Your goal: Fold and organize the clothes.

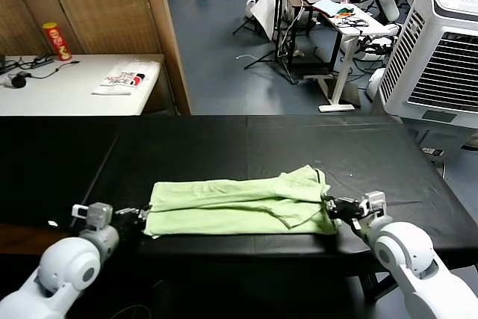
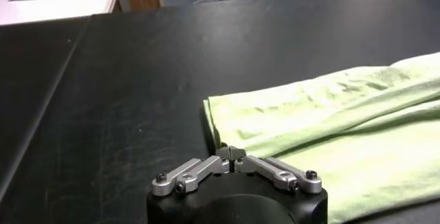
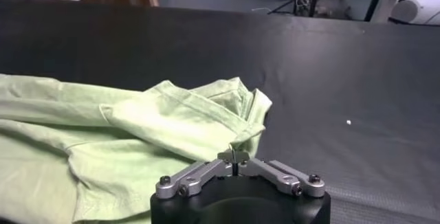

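Both pincers sit at opposite ends of the pale lime-green cotton polo shirt (image 1: 239, 205) on the black desk (image 1: 224, 147). Left pincer (image 1: 136, 218) and right pincer (image 1: 337, 208) show fingertips together. Lift evenly, fold far.

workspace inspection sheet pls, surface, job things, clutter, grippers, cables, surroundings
surface: black table, shirt lying near its front edge
job's things: lime-green shirt folded into a long band, sleeve lying on top at its right end
clutter: nothing seen on the black table
grippers: left gripper at the shirt's left edge, right gripper at its right edge, both with fingertips together
cables: black cable on the white side table
surroundings: packet, red can, air cooler
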{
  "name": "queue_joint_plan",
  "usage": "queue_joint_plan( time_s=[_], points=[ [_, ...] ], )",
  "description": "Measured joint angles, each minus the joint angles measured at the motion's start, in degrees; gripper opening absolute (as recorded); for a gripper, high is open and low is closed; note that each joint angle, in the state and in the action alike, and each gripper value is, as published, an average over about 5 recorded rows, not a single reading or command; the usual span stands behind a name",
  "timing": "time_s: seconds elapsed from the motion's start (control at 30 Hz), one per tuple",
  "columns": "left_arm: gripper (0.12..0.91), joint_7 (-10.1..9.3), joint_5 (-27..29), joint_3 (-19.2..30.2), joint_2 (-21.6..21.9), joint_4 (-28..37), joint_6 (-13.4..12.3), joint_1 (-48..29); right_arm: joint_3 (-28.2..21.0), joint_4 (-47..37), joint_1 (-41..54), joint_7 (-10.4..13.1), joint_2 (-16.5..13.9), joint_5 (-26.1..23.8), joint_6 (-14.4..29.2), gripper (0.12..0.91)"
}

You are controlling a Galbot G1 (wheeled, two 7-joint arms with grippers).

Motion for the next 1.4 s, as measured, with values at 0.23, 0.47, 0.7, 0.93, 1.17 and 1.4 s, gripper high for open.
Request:
queue_joint_plan(
  time_s=[0.23, 0.47, 0.7, 0.93, 1.17, 1.4],
  points=[
    [0.603, -0.08, -1.77, -1.17, 0.72, -2.49, 0.84, 0.25, 1.47, 1.06, 1.57, 0.97, 0.80, 0.86, 0.00, 0.722],
    [0.794, -0.10, -3.44, 0.31, -1.33, 0.55, -0.47, -6.26, -1.90, -6.63, 10.65, 1.06, 5.45, -4.00, 0.00, 0.797],
    [0.798, 0.53, -5.72, 2.08, -4.85, 7.34, -0.51, -12.74, -6.59, -15.99, 18.21, 0.49, 9.17, -5.43, 0.00, 0.798],
    [0.798, 1.04, -8.41, 2.75, -7.52, 11.97, -0.55, -14.53, -9.87, -20.23, 21.27, -0.15, 10.33, -5.73, 0.00, 0.742],
    [0.777, 1.04, -9.94, 3.10, -8.83, 13.51, -0.04, -14.91, -10.71, -21.42, 21.63, -0.21, 10.56, -6.01, 0.00, 0.618],
    [0.463, 0.86, -5.80, 3.84, -10.17, 15.18, -0.38, -15.36, -10.89, -21.77, 21.52, -0.46, 11.04, -6.41, 0.00, 0.502]
  ],
)
